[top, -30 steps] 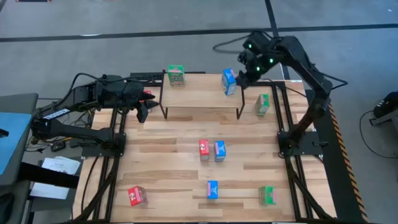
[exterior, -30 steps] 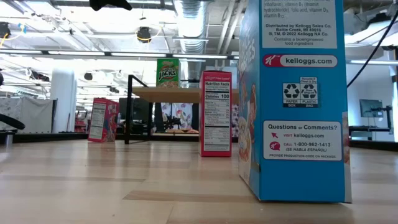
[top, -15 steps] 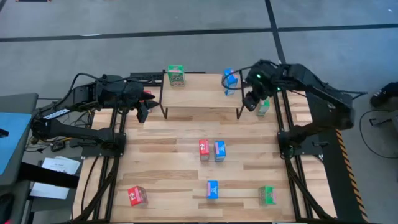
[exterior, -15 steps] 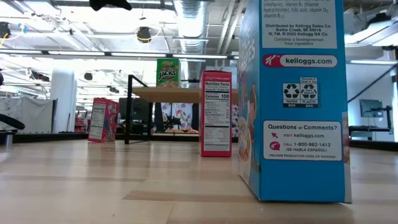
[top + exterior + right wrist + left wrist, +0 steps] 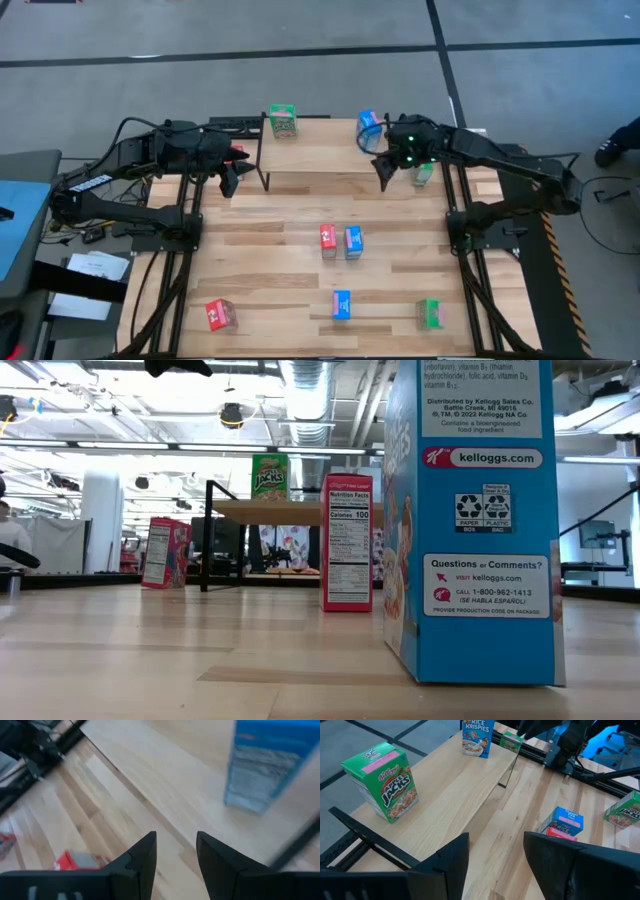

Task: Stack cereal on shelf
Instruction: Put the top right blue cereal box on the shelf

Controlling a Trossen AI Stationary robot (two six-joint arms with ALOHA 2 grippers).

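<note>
Slatted wooden desk (image 5: 290, 290) carrying the shelf (image 5: 325, 152) at its far edge, between the two arms. Two boxes of cereal stand on the shelf top: a green box (image 5: 283, 121) at its left end and a blue box (image 5: 368, 131) at its right end. The rest stand off it: a green box (image 5: 424, 169) on the desk just right of the shelf, a red box (image 5: 327, 239) close to a blue box (image 5: 353, 241) mid-desk, and a red box (image 5: 220, 315), a blue box (image 5: 341, 305) and a green box (image 5: 428, 314) along the near edge.

The right hand (image 5: 384, 172) hangs empty at the shelf's right front corner, fingers (image 5: 141, 860) apart, just beside the shelved blue box. The left hand (image 5: 228, 178) waits beside the shelf's left end, fingers (image 5: 447, 862) parted, grasping nothing.

Step in hand, by judgement: between boxes, two shelved. The next move calls for reaching to a desk box, likely the nearby green one, and closing squarely on its narrow sides.
</note>
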